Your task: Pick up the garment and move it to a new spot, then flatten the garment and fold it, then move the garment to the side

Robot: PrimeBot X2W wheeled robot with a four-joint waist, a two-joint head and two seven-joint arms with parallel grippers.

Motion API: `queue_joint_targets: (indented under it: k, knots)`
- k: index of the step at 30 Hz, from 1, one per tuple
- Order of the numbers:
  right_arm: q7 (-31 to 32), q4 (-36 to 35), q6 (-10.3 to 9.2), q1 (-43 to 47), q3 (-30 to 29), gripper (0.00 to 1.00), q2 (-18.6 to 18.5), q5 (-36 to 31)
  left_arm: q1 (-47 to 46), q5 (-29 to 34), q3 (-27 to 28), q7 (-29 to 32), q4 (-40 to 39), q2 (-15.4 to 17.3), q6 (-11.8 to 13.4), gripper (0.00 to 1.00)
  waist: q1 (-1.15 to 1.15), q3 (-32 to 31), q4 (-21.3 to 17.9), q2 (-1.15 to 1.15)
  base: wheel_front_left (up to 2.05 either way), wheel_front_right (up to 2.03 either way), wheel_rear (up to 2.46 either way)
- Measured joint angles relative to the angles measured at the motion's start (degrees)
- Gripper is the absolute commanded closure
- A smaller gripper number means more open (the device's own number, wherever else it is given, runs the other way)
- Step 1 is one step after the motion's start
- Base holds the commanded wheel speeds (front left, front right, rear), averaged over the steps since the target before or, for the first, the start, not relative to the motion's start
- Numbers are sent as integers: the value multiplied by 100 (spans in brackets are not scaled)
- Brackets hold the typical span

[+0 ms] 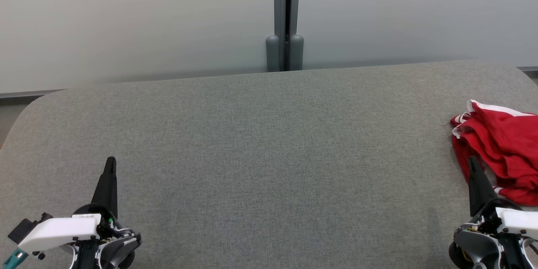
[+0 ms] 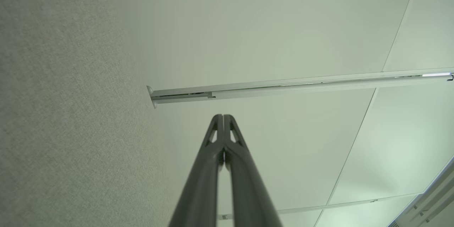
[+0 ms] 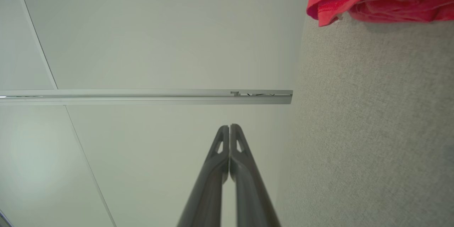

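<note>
Garment [image 1: 502,147]: red cloth with white trim, bunched in a loose heap just ahead of and outboard of the right gripper [image 1: 473,162] fingertips. In the right wrist view it sits clear of them, not touching. Right fingers are pressed together and hold nothing. Left gripper [image 1: 110,162] is likewise closed and empty, the garment well apart from its tips. Judgement: thin, soft, light fabric that will drape and sag, with no stiffness and nothing fragile. Best hold looks like the raised white-trimmed edge nearest the right fingertips, pinching one fold rather than the heap. Surface: grey felt-like table top [image 1: 260,147], likely some drag on cloth, with a wide stretch between the two finger pairs for spreading. Beyond the fingertips: pale wall panels [image 1: 126,21] and a grey post [image 1: 286,17].
</note>
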Motion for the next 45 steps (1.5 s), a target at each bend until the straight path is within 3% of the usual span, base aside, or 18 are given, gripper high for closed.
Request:
queue_joint_targets:
  k: [45]
  knots:
    - [2, 0, 0, -1, -9, 100, 4, -5, 0, 8, 8, 4, 0, -4, 0, 100, 0, 0, 0, 0, 0, 0, 0]
